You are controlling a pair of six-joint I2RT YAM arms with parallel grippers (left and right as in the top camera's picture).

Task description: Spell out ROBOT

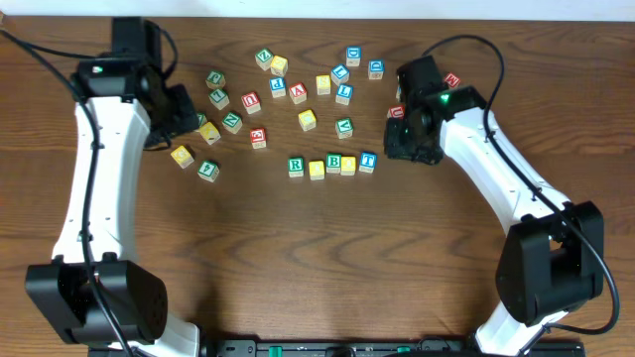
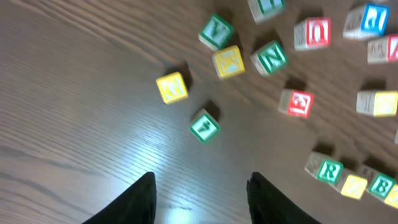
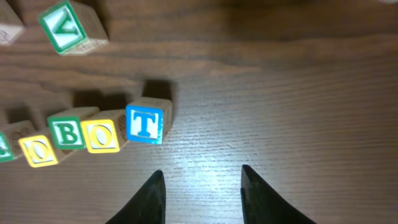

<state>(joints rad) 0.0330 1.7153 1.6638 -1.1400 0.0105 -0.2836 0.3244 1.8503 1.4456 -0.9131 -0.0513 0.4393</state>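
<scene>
Both claws are empty right now. The right claw (image 3: 202,196) hangs with its fingers partway apart and only bare wood between them. The left claw (image 2: 202,199) is the same, parted and holding nothing.

Room-wise, the right claw has plain table (image 1: 327,258) under it and off to its right. The left claw has open wood to its left and underneath. A yellow cube (image 2: 171,86) and a green-framed cube (image 2: 204,125) sit ahead of it. The far table edge is beyond a scatter of loose cubes, like the green V cube (image 3: 67,26).

The word sits ahead-left of the right claw. The T cube (image 3: 144,123) is closest, just past its left fingertip and not touching. Going further left there's the second O cube (image 3: 102,135), the B cube (image 3: 66,132), the first O cube (image 3: 38,150) and the R cube (image 1: 296,166). The row's long axis runs side to side across the table, with the T end angled slightly toward the far edge. The letters read upright from the robot's side. For the left claw, the row is well off to its right.
</scene>
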